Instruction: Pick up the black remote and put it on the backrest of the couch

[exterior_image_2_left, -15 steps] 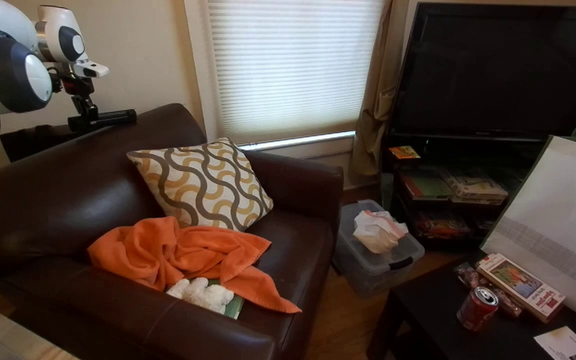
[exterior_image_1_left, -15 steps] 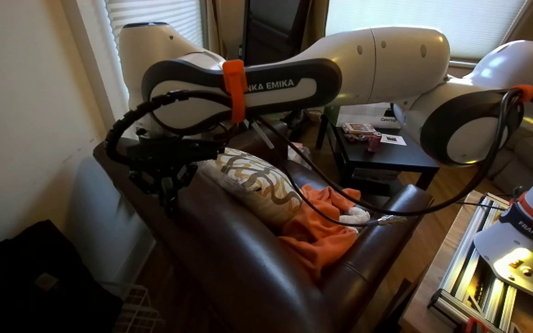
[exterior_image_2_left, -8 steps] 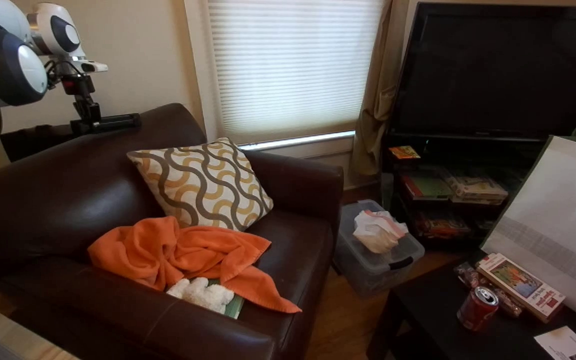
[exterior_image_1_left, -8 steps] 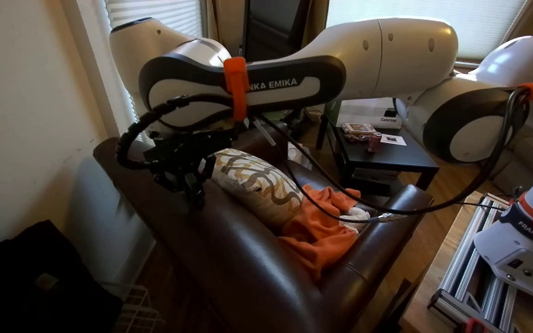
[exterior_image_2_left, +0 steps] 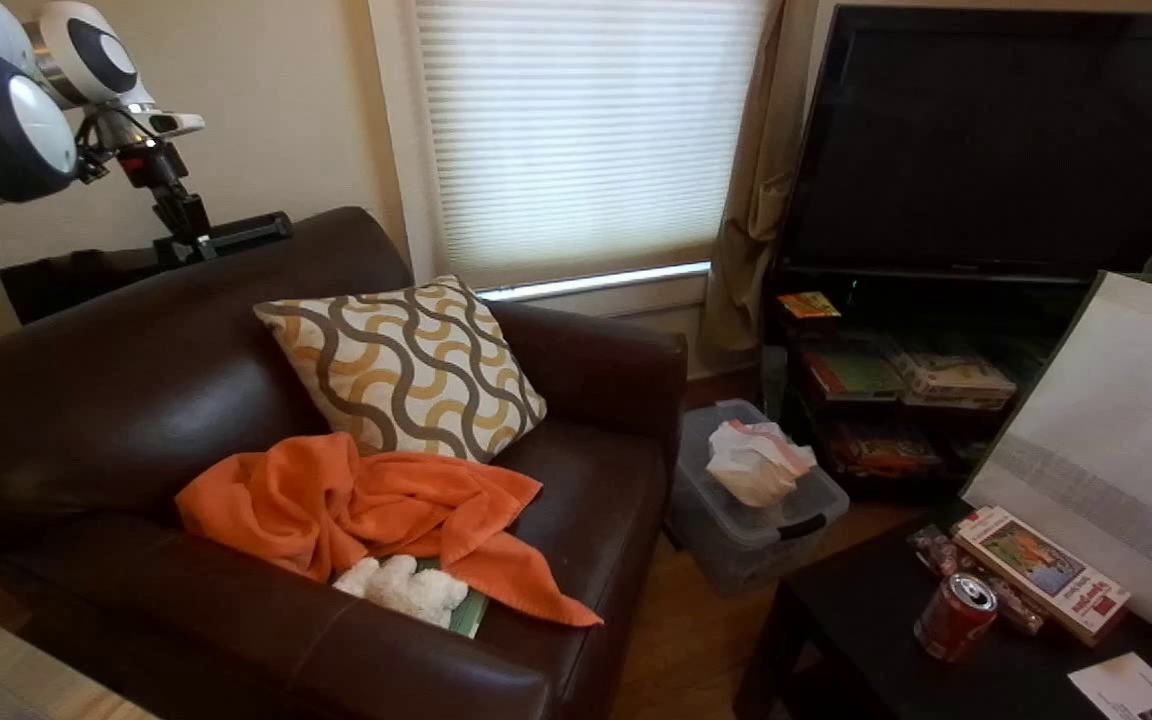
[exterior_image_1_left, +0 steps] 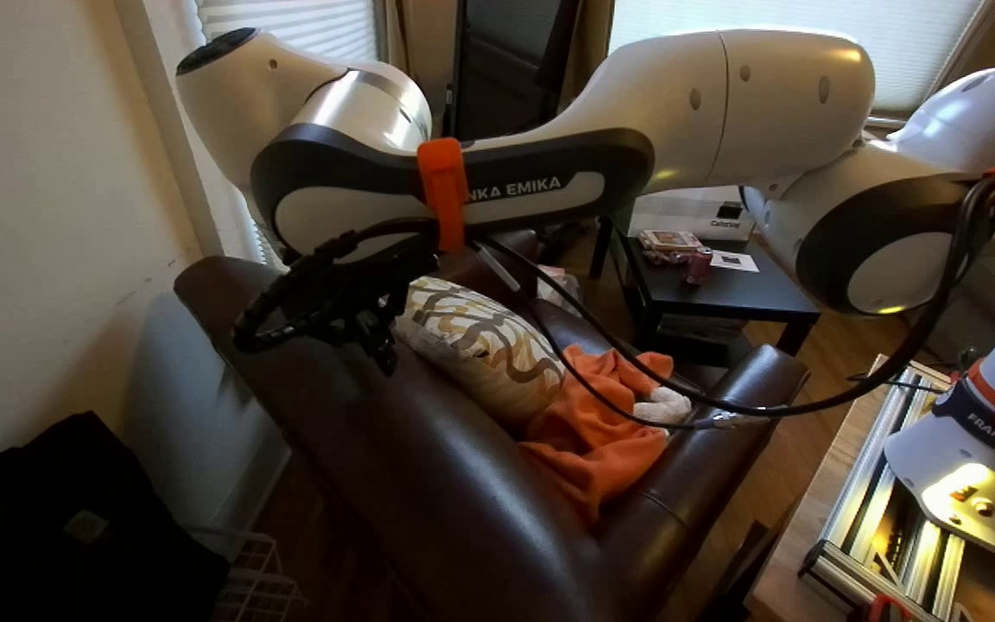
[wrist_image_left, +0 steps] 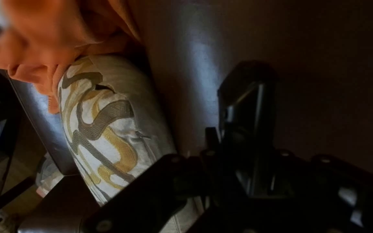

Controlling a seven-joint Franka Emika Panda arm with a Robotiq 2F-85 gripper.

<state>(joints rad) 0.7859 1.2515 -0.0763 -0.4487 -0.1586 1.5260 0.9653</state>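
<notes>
The gripper [exterior_image_2_left: 192,240] has been shifted toward the pillow [exterior_image_1_left: 484,350], black remote [wrist_image_left: 248,110] clamped; carrying is presumed, lowering onto the backrest [exterior_image_1_left: 454,466] required.

The remote [exterior_image_2_left: 248,233] was black, the backrest [exterior_image_1_left: 446,458] dark brown, the pillow [exterior_image_2_left: 411,368] white with wavy gold and grey-brown bands, the blanket [exterior_image_2_left: 331,505] orange, and the card [exterior_image_1_left: 736,262] near an edge of the black tabletop [exterior_image_1_left: 744,291] white with dark print.

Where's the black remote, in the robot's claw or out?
In: an exterior view shows the black remote jutting from the gripper, which is closed on it.
</notes>
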